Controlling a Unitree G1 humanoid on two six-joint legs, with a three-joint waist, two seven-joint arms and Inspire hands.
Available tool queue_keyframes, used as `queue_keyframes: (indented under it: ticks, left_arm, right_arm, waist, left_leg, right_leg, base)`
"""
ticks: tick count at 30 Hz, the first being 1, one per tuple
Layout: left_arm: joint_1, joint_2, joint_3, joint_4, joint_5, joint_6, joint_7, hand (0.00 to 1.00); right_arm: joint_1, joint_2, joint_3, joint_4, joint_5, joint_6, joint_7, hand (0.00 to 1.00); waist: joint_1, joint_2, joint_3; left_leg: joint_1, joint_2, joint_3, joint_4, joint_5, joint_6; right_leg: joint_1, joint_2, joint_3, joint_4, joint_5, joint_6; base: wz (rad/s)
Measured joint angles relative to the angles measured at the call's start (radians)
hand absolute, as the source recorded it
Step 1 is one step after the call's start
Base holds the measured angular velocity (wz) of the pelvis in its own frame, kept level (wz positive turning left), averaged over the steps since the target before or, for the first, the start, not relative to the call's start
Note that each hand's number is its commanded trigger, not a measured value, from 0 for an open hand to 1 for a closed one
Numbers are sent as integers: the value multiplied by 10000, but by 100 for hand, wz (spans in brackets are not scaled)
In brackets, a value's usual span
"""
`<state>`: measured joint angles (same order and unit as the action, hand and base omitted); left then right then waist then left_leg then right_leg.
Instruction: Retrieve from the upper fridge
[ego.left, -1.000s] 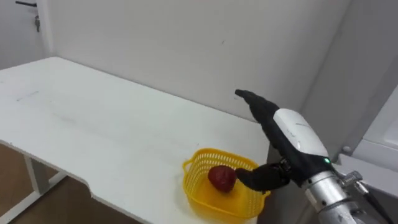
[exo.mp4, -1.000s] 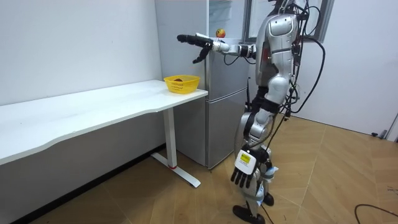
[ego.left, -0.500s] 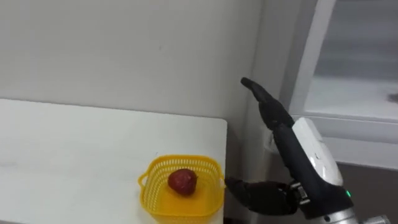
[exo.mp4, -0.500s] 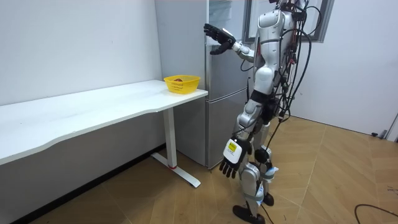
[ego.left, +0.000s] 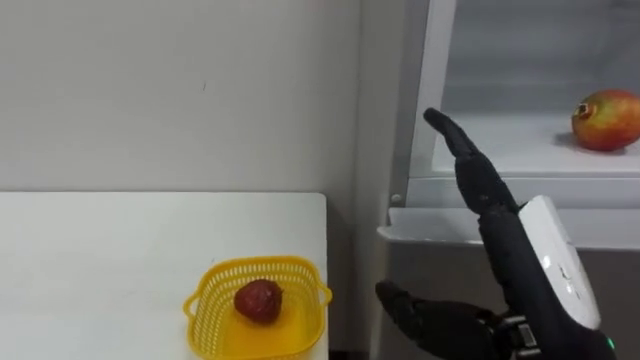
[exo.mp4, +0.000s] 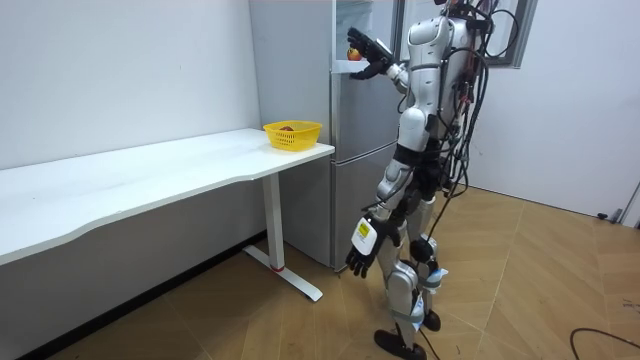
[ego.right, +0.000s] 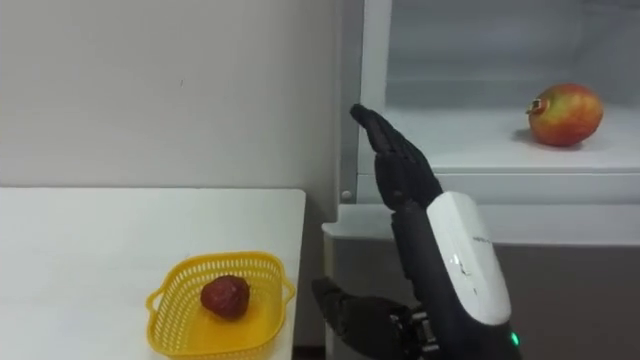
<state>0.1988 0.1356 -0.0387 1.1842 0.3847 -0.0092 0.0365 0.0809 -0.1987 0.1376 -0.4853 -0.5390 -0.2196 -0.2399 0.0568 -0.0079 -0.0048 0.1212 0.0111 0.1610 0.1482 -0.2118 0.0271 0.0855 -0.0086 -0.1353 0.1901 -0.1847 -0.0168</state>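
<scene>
A red-and-yellow round fruit (ego.left: 606, 120) lies on the white shelf (ego.left: 520, 160) of the open upper fridge compartment, at the right. My right hand (ego.left: 490, 195) is raised in front of the fridge's left edge, open with straight fingers pointing up and holding nothing. It is left of the fruit and well short of it. In the room view the right hand (exo.mp4: 372, 52) is at the fridge opening beside the fruit (exo.mp4: 353, 54). My left hand (exo.mp4: 361, 250) hangs open by my thigh.
A yellow basket (ego.left: 200, 300) with a dark red fruit (ego.left: 259, 300) in it stands at the right end of the white table (ego.left: 100, 260), next to the grey fridge (exo.mp4: 350, 180). I stand on the wooden floor facing the fridge.
My view has swung right from the table to the open fridge. The right arm has moved from above the basket to the fridge opening, still open. The body has turned toward the fridge.
</scene>
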Motion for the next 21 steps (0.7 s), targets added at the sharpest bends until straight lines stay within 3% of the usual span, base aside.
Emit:
queue_keyframes:
  ticks: [3,9,18,21]
  left_arm:
    - [63,1,-68,-12,5,0,-16,0]
    - [173,-4,181,-53,4,-1,-35,0]
    - [283,106,725,-64,17,-48,-18,0]
    - [293,135,771,-108,34,-49,-74,0]
  right_arm:
    - [-2,39,-118,-5,-161,-31,-302,0]
    - [-40,-45,-1354,3,-94,-113,-913,0]
    - [-473,-502,-3205,482,-118,-182,-2207,0]
    - [-945,-882,-3520,768,113,-105,-2416,0]
  waist:
    - [-69,-41,3]
    - [-81,-204,-4]
    - [-475,-487,65]
    - [-555,-543,61]
  left_leg:
    - [5,11,0,-2,-6,-4]
    - [-22,8,-16,-28,-6,-4]
    - [-58,-25,-40,-27,-7,-5]
    - [-44,-36,-18,-23,-6,-4]
  right_leg:
    - [0,9,-16,-3,7,-8]
    - [-20,18,-23,-59,8,-10]
    - [-9,-10,-85,-179,13,6]
    - [-28,-10,-84,-180,13,7]
  base:
    - [0]
    - [0]
    - [0]
    - [0]
